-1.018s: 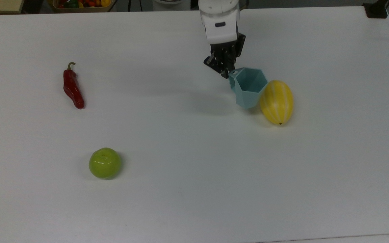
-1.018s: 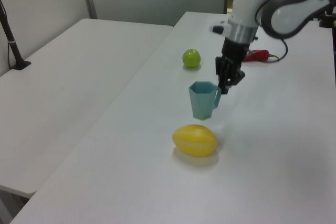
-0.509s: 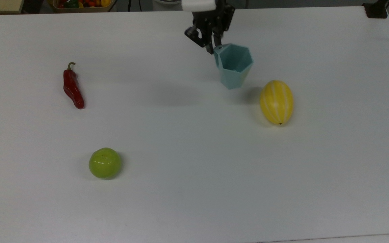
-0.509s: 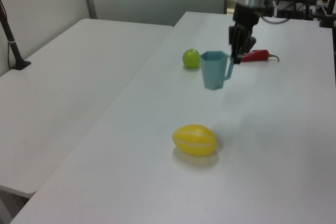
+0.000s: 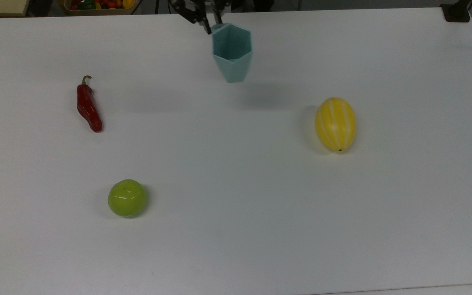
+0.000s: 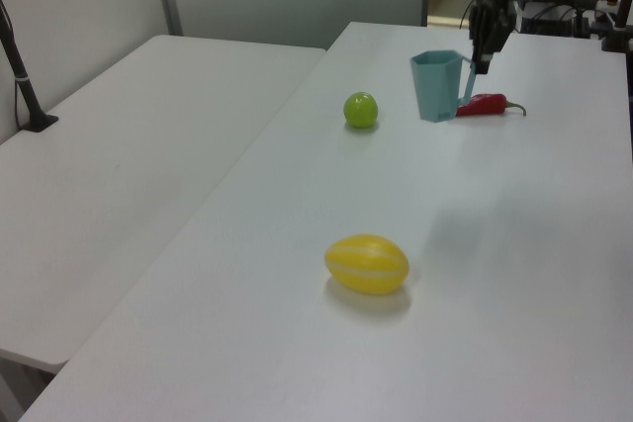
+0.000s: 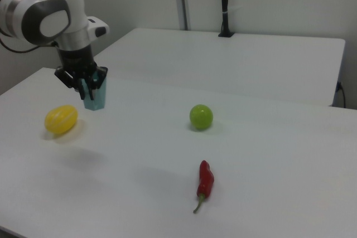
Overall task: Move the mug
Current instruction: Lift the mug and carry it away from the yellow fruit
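Note:
The light blue-teal faceted mug [image 5: 232,53] hangs upright above the white table [image 5: 236,184], near the top view's far edge, and its shadow lies on the tabletop to the top view's right. My gripper [image 5: 210,27] is shut on the mug's small handle, at the rim's left in the top view. In the left view the mug [image 6: 438,86] floats in front of the red pepper, with the gripper [image 6: 475,64] on its right side. In the right view the gripper [image 7: 87,88] comes down in front of the mug [image 7: 98,98], hiding part of it.
A red chili pepper [image 5: 88,107] lies at the top view's left, a green round fruit [image 5: 127,198] at the front left, and a yellow striped melon [image 5: 335,123] at the right. A bin of produce [image 5: 96,5] sits beyond the far edge. A second table [image 6: 129,145] adjoins.
The gripper has lifted the mug from beside the yellow melon and carried it up and toward the top view's left and far edge. The melon, pepper and green fruit have stayed put.

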Controlling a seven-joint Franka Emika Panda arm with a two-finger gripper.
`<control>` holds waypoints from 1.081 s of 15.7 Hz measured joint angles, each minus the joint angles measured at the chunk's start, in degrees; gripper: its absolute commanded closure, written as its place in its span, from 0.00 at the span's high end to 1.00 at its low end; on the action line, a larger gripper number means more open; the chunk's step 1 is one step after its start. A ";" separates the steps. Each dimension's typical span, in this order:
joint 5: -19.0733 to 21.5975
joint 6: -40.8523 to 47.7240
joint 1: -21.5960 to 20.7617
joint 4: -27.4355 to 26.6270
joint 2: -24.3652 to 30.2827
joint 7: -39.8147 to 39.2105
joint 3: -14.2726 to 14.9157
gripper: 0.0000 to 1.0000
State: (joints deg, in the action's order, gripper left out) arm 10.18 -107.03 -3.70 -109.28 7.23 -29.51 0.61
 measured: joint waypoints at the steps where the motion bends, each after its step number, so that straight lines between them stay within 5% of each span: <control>1: 0.00 0.73 0.29 -0.55 0.41 0.45 1.13 0.00; 11: -1.22 -0.16 4.47 -11.47 2.16 0.82 8.35 0.00; 17: -4.68 -10.54 4.43 -20.19 2.13 0.82 8.83 0.00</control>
State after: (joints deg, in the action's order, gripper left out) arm 5.50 -117.57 0.73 -129.47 9.36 -28.68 9.44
